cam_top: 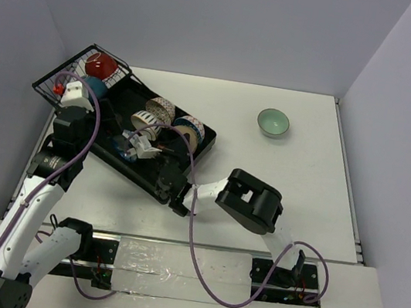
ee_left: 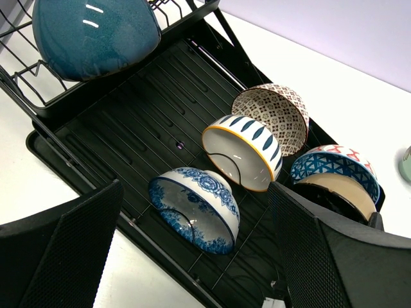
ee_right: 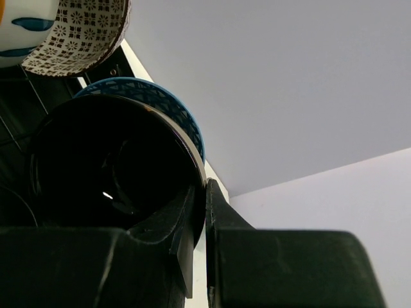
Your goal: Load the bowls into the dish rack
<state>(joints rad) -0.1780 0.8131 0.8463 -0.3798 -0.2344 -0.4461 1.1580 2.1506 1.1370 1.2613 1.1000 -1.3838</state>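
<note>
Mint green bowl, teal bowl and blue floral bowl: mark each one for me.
mint green bowl (cam_top: 273, 122), top external view, centre of its inside.
teal bowl (ee_left: 96, 32), left wrist view, glossy outer wall.
blue floral bowl (ee_left: 196, 208), left wrist view, centre of the bowl.

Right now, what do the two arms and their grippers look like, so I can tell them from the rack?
Left arm and right arm: white links, bulky black joint housings, a purple cable looped along each. Left gripper has black fingers with a fine mesh texture; right gripper is plain black.
</note>
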